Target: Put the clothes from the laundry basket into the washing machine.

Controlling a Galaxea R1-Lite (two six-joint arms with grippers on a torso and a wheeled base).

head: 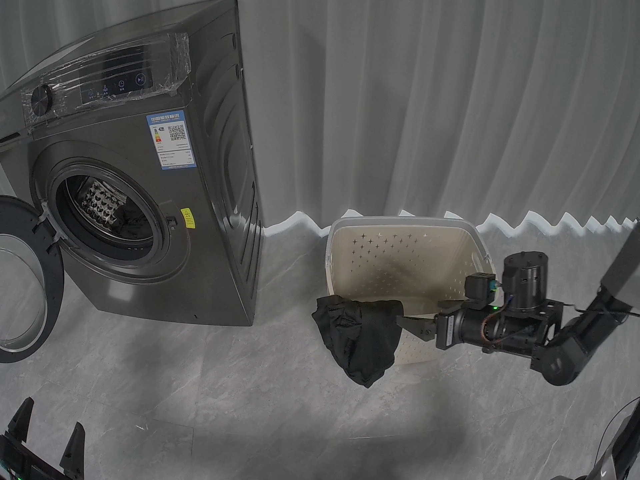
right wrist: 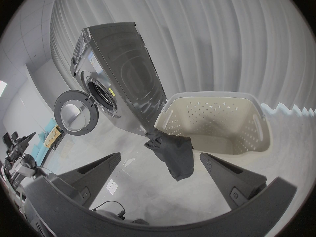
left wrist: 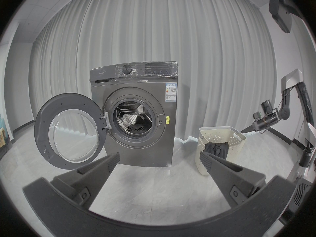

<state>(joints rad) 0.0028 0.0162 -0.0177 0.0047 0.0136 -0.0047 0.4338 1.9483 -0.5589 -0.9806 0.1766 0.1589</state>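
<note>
Because it was draped over the laundry basket's (head: 400, 227) rim at the corner nearest the washing machine (head: 200, 235), the black garment (head: 360, 345) lay half in and half out. A small fold sat on the rim, and the bulk hung down the outside wall toward the floor (head: 233, 395), so its long axis ran roughly vertical. From the right gripper (head: 410, 326) it lay straight ahead, on the side toward the machine. In the head view the gripper pointed level at the cloth's upper edge from across the basket's near rim, and whether a fingertip already touched the fabric could not be made out. In the right wrist view its jaws stood wide apart, grasping nothing, with the hanging cloth framed between them farther off. That arm was plainly the nearer one, and the coming move probably turned on pushing forward until the jaws straddled the bunched fold at the rim before clamping. The left gripper (head: 53, 415) sat higher than the right one and well apart from the basket, out in front of the machine, its jaws also spread and holding nothing. The machine's round door (head: 27, 281) was swung fully open, and some dark clothing (head: 133, 221) already lay in the drum.
</note>
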